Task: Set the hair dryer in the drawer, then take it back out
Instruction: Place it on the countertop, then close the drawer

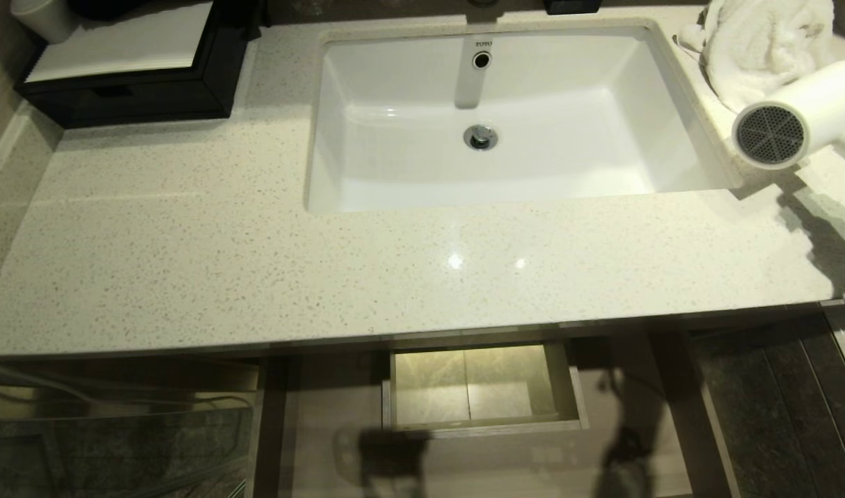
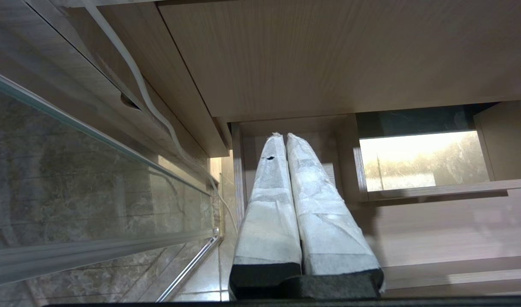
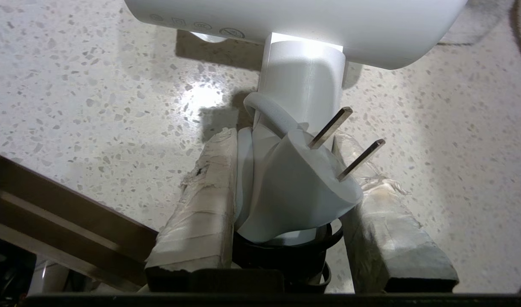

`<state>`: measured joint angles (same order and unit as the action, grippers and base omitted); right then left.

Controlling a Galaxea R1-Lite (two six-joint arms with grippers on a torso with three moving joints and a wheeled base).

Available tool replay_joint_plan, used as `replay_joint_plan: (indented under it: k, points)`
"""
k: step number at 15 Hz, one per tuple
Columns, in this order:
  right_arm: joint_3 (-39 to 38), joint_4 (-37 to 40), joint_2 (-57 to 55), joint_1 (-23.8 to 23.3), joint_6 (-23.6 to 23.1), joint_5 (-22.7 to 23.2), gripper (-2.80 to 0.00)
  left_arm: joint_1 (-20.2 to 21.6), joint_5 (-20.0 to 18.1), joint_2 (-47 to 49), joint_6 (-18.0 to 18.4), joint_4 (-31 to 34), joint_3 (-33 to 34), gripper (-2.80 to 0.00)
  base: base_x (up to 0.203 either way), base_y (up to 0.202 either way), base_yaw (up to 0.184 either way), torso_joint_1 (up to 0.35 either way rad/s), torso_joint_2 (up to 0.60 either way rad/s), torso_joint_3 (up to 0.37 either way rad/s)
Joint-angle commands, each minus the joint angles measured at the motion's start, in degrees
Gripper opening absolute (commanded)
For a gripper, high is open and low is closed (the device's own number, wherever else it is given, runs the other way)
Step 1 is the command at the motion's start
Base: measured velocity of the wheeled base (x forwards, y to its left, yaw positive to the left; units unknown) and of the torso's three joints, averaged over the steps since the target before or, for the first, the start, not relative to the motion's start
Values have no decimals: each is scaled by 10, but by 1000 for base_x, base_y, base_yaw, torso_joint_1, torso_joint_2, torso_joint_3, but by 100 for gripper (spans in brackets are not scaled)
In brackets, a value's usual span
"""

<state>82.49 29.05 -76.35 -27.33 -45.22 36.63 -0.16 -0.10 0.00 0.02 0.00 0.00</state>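
The white hair dryer [image 1: 803, 111] hangs just above the speckled counter's right end, its dark mesh grille facing me. In the right wrist view my right gripper [image 3: 286, 136] is shut on the dryer's handle [image 3: 303, 72], with the white plug [image 3: 294, 183] and cord squeezed between the taped fingers. The barrel [image 3: 311, 25] lies across, beyond the fingertips. The wood-grain drawer [image 1: 325, 415] stands pulled out below the counter's front edge, with its boxed cutout [image 1: 481, 387] at mid-back. My left gripper [image 2: 281, 135] is shut and empty, parked low beside the drawer [image 2: 456, 230].
A white sink [image 1: 367, 104] fills the counter's middle. A white towel [image 1: 761, 48] lies behind the dryer. A black box [image 1: 138, 83] sits at the back left. A glass panel [image 1: 104, 449] stands left of the drawer, and dark floor tiles [image 1: 775, 415] lie to its right.
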Motion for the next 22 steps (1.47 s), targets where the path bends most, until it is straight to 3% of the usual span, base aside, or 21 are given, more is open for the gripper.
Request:
replay_joint_plan:
  k: [1,3,7,8,11,14,19,20,22]
  points:
    - [29,16,-56,-5,-35,54,-280,0,0,0,0,0,0,-280,0,0,0,0,0,0]
    - [55,23,-95,-19,-96,79,-280,0,0,0,0,0,0,-280,0,0,0,0,0,0]
    - [164,59,-180,-22,-119,85,-280,0,0,0,0,0,0,-280,0,0,0,0,0,0]
    - [180,68,-198,-22,-125,85,0,0,0,0,0,0,1,-280,0,0,0,0,0,0]
    - [171,76,-194,-22,-160,85,0,0,0,0,0,0,0,-280,0,0,0,0,0,0]
    - [165,80,-155,-29,-154,87,0,0,0,0,0,0,0,-280,0,0,0,0,0,0]
    - [77,100,2,-93,-147,119,0,0,0,0,0,0,0,-280,0,0,0,0,0,0]
    - [39,103,45,-112,-148,131,-280,0,0,0,0,0,0,-280,0,0,0,0,0,0]
    - [-20,106,103,-150,-148,152,-280,0,-1,0,-1,0,1,-280,0,0,0,0,0,0]
